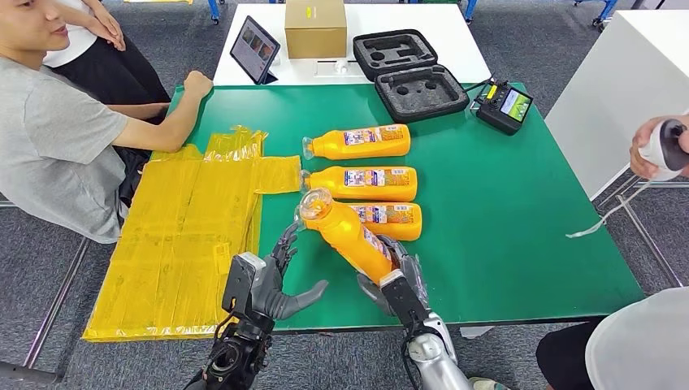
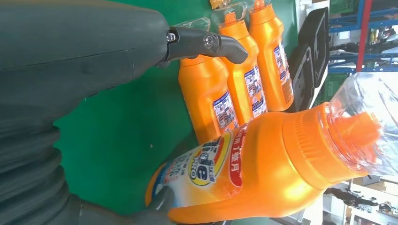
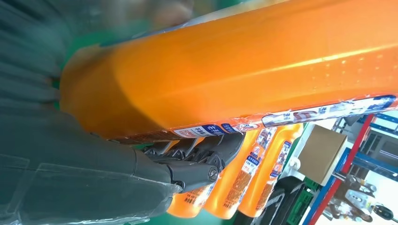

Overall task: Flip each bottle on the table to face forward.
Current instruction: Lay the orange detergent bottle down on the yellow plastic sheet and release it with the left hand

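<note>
Three orange bottles lie side by side on the green table [image 1: 504, 219]: a far one [image 1: 357, 142], a middle one [image 1: 363, 183] and a near one [image 1: 398, 219], caps pointing left. My right hand [image 1: 398, 280] grips a fourth orange bottle [image 1: 351, 237] by its lower body and holds it tilted up off the table, clear cap [image 1: 315, 201] up and to the left. The right wrist view shows my dark fingers [image 3: 197, 154] wrapped under this bottle [image 3: 244, 70]. My left hand [image 1: 272, 284] is spread just left of it, holding nothing. In the left wrist view its thumb [image 2: 159, 208] lies close to the bottle [image 2: 253, 164].
Flattened yellow plastic bags [image 1: 187, 236] cover the table's left side. A person [image 1: 57, 130] sits at the left with a fist on the table. A black foam case [image 1: 410, 73], a controller [image 1: 504, 106], a tablet [image 1: 254, 50] and a cardboard box [image 1: 315, 28] stand at the back. Another person's hand [image 1: 662, 150] holds a white device at the right.
</note>
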